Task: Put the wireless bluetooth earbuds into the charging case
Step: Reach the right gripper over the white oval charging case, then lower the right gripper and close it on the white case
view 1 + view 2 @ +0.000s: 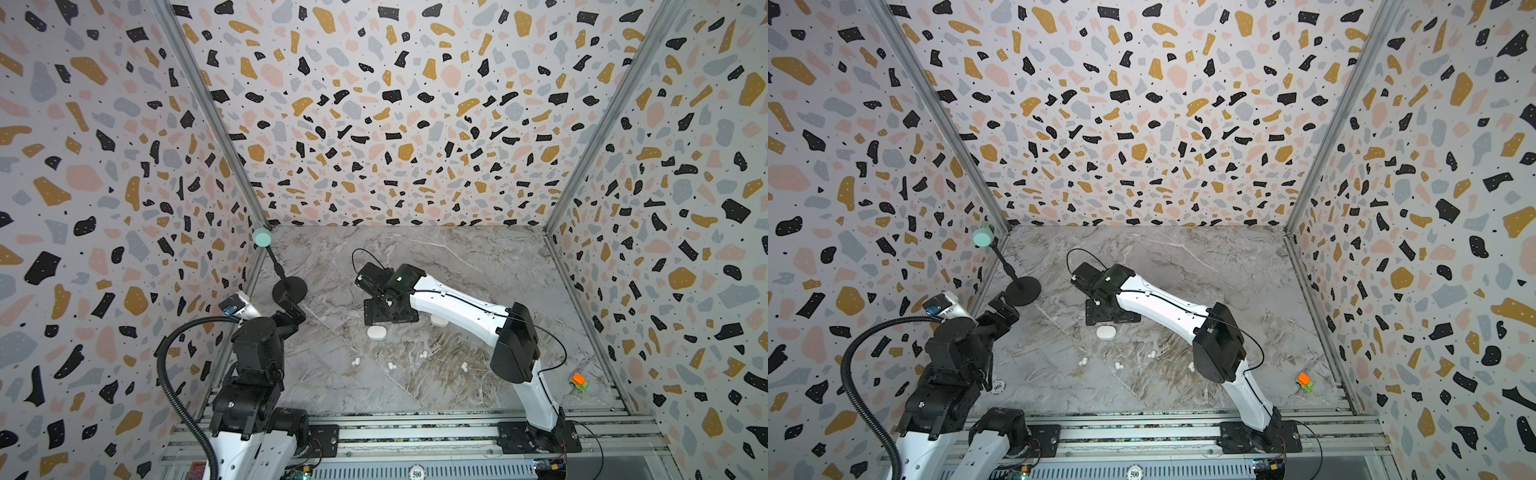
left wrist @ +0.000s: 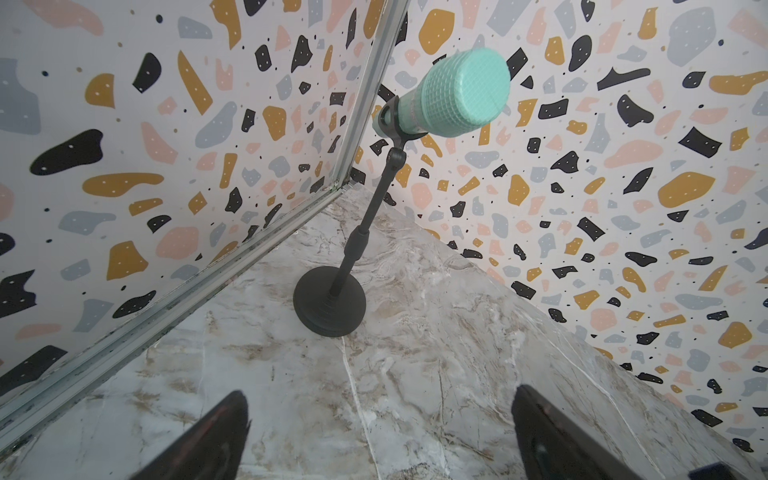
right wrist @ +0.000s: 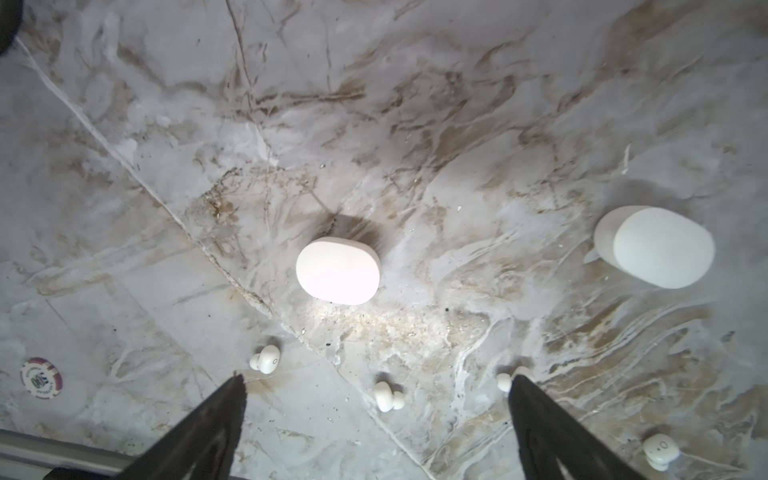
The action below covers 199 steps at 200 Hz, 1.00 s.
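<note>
The right gripper (image 3: 377,377) hangs wide open and empty above the marble table (image 3: 166,124). One finger (image 3: 540,415) covers part of an earbud (image 3: 504,381). Three more earbuds (image 3: 266,359) lie loose near it, apart from the shut case (image 3: 337,270). A second case (image 1: 438,320) sits half hidden under the arm. The left gripper (image 2: 380,390), also spread wide and empty, faces a microphone (image 2: 457,91); only its finger ends show.
</note>
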Tool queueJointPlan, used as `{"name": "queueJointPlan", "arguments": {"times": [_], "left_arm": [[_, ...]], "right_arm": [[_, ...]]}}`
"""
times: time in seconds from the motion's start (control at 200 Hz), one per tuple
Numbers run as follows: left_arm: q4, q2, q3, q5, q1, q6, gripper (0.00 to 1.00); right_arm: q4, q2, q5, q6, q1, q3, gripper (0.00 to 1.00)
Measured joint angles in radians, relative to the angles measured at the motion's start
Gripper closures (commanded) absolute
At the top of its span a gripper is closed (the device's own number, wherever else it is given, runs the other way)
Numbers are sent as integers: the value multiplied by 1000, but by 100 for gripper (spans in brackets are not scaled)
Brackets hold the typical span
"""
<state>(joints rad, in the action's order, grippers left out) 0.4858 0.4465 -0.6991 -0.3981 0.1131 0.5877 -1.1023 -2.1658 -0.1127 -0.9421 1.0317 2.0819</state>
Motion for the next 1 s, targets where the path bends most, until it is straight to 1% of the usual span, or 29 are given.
{"name": "queueJointPlan", "arguments": {"times": [0.08,0.18,0.29,0.375,0.606,0.701,0.881,0.996], "left_arm": [[0,-5,1,3,0,0,0],[0,-9,1,13,0,0,0],[0,-13,1,20,0,0,0],[0,-16,1,24,1,0,0],[0,-24,2,29,6,0,0],[-1,-27,3,34,8,0,0],[-1,-30,4,43,13,0,0],[-2,-32,8,43,13,0,0]], "right_arm": [[-6,-37,14,-14,0,34,0],[-11,-80,32,-32,0,69,3],[-13,-120,50,-48,1,96,5],[-14,-151,68,-57,0,121,10],[-21,-238,103,-71,2,186,14],[-26,-257,105,-72,3,188,17],[-33,-270,102,-74,5,190,18],[-33,-277,102,-74,5,197,25]]}}
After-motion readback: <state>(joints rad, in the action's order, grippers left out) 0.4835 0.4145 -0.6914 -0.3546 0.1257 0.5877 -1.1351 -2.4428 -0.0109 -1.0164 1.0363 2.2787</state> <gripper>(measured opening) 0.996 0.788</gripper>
